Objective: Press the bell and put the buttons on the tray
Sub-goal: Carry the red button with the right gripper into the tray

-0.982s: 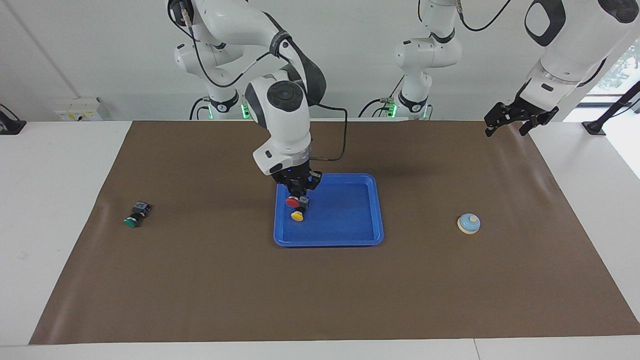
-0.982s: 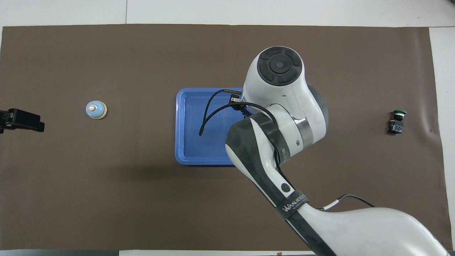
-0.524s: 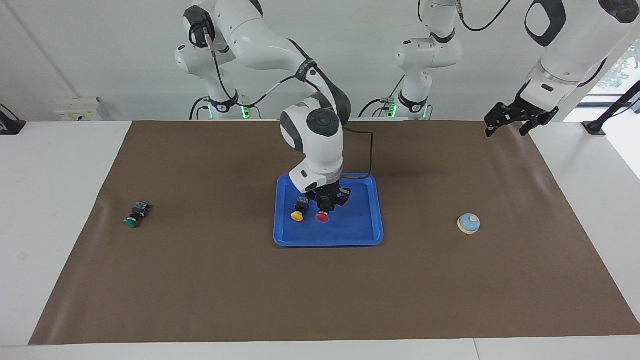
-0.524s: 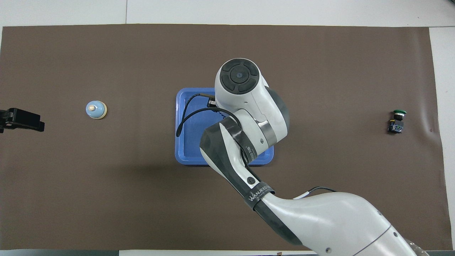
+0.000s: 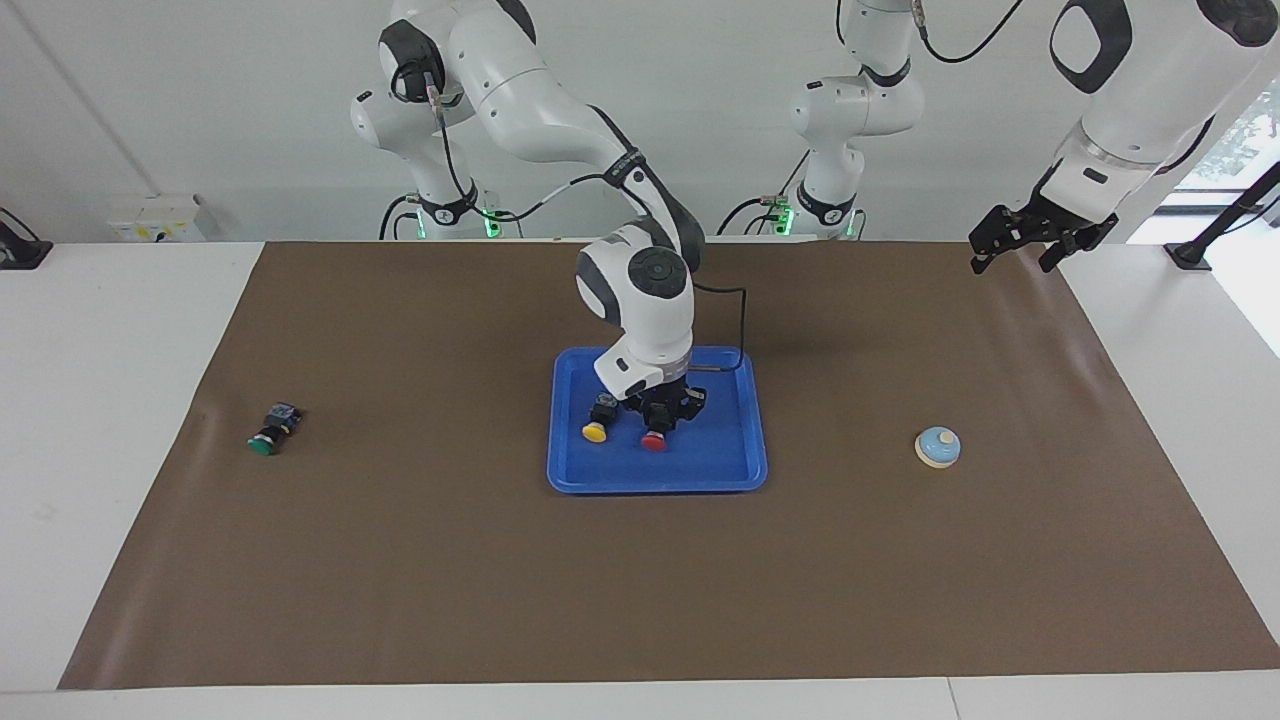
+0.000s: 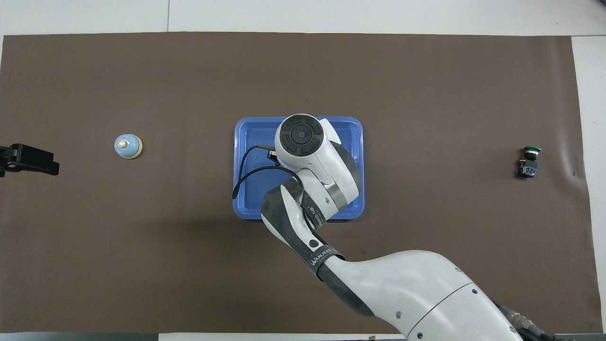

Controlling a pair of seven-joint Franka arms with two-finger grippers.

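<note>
Buttons yellow [image 5: 594, 431] and red [image 5: 654, 441] sat in the tray [image 5: 735, 470], right jaws pinching the red one, left jaws spread; green button [image 5: 262, 445] remained on the desk.

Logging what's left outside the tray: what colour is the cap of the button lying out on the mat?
Green; the button shows best in the facing view.

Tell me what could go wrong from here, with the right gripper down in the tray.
1. The right gripper is low in the tray around the red button; if it lifts before letting go fully, it could drag the button up or tip it.
2. The yellow button lies close beside it, so a sideways exit could knock it.
3. The green button is still on the mat toward the right arm's end.
</note>
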